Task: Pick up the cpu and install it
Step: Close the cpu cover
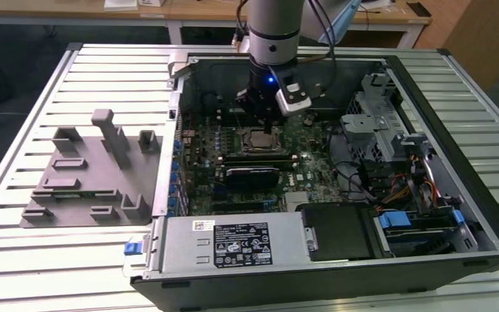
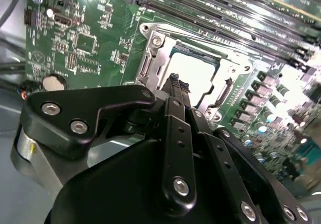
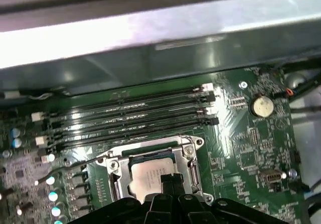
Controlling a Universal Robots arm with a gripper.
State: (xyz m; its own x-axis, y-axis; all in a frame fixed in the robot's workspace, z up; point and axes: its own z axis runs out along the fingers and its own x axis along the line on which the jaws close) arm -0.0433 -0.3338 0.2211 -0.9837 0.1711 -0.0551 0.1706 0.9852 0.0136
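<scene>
— Seeing what of the cpu?
— Pale silver square, flat, face up in socket frame, mid-frame in exterior view; no long axis, edges aligned.
— Gripper?
— Closed, empty, over it.

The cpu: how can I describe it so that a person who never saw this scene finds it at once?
In the open computer case, find the green motherboard. Beside its row of memory slots sits a metal socket frame. The cpu is the flat plate inside that frame, square and pale where the slots are long and black.
</scene>
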